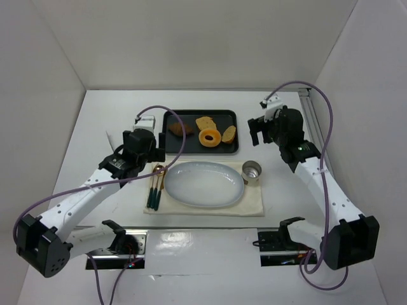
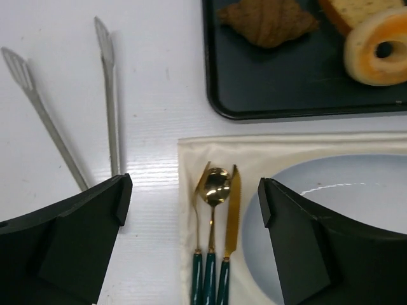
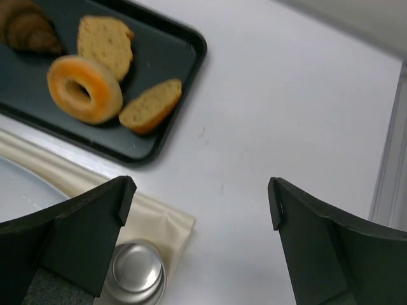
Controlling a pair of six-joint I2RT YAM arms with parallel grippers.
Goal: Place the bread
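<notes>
Hovering with fingers spread wide and nothing between them, the left tool (image 2: 191, 190) hangs over the cutlery (image 2: 213, 241) and the right tool (image 3: 197, 190) over the counter (image 3: 286, 95), while the bread slices (image 3: 105, 43) lie on the black tray (image 3: 168, 60).

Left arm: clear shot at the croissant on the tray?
Probably yes. The croissant lies at the left end of the tray, uncovered, just ahead of the left arm, whose jaws stand open. Nothing stands between; the tongs lie off to the side.

Lab test cell: plain white enclosure walls (image 1: 191, 44), staged plate (image 1: 205, 184), cutlery (image 1: 154, 190), tray (image 1: 219, 116).
</notes>
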